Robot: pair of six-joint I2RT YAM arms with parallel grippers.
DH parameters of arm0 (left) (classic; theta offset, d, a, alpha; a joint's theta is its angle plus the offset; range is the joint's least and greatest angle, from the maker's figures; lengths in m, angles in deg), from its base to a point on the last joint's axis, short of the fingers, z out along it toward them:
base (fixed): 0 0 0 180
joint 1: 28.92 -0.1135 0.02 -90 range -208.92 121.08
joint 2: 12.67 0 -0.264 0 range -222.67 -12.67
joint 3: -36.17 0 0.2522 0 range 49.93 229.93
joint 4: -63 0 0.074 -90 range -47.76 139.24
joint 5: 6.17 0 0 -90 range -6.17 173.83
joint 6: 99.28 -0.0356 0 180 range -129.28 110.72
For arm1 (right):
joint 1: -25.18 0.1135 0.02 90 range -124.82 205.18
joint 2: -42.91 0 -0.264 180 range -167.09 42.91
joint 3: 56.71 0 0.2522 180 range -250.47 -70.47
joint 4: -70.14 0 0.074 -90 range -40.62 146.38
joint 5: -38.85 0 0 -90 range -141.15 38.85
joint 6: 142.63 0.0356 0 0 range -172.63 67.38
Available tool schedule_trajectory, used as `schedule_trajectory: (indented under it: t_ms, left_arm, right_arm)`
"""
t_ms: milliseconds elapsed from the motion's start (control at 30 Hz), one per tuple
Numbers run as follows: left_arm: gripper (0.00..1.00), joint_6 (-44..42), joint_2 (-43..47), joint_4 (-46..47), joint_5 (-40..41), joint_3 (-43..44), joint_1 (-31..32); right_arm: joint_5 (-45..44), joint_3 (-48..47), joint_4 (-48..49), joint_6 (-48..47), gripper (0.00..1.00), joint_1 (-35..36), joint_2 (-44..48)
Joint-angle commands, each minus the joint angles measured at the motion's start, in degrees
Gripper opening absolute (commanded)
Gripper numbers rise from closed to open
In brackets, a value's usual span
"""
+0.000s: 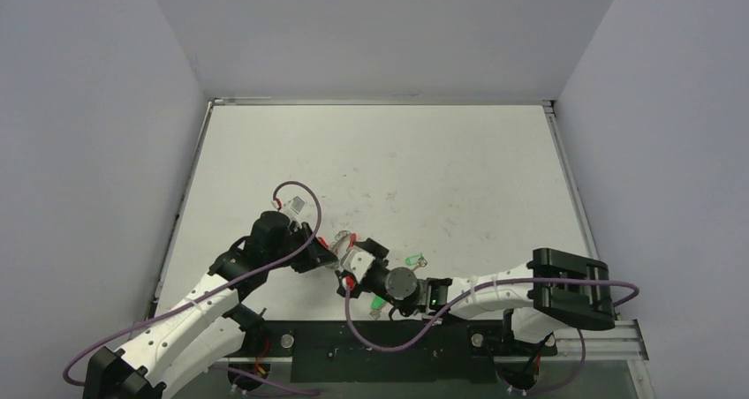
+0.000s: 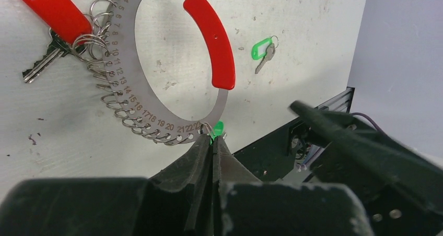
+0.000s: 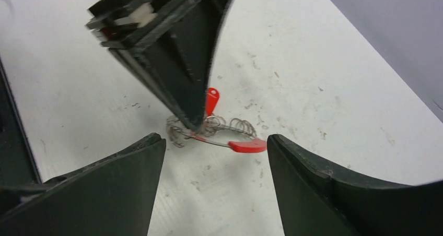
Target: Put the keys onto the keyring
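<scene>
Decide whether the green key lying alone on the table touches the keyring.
Apart. The left wrist view shows bare table between the green key and the keyring.

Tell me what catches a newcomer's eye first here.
The big numbered metal keyring with its red sleeve fills the left wrist view, its lower edge pinched in the shut left gripper, a scrap of green at the pinch. Beyond it a green-headed key lies alone on the white table, and the right gripper gapes open facing the ring.
</scene>
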Motion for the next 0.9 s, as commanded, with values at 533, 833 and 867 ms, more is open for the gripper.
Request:
schedule_trajectory:
  t_ms: [533, 833, 867]
  left_arm:
    - [0.0, -33.0, -5.1, 2.3, -12.8, 11.1, 0.9]
    - [0.0, -43.5, -2.5, 5.4, -17.8, 9.1, 4.2]
    - [0.0, -44.7, -1.8, 5.9, -18.2, 8.6, 4.6]
  right_arm:
    - [48.4, 6.4, -8.9, -5.6, 0.73, -23.0, 23.1]
    - [56.1, 3.2, -17.6, -13.2, 0.58, -24.3, 23.5]
    - [57.1, 2.9, -18.0, -13.6, 0.56, -24.4, 23.4]
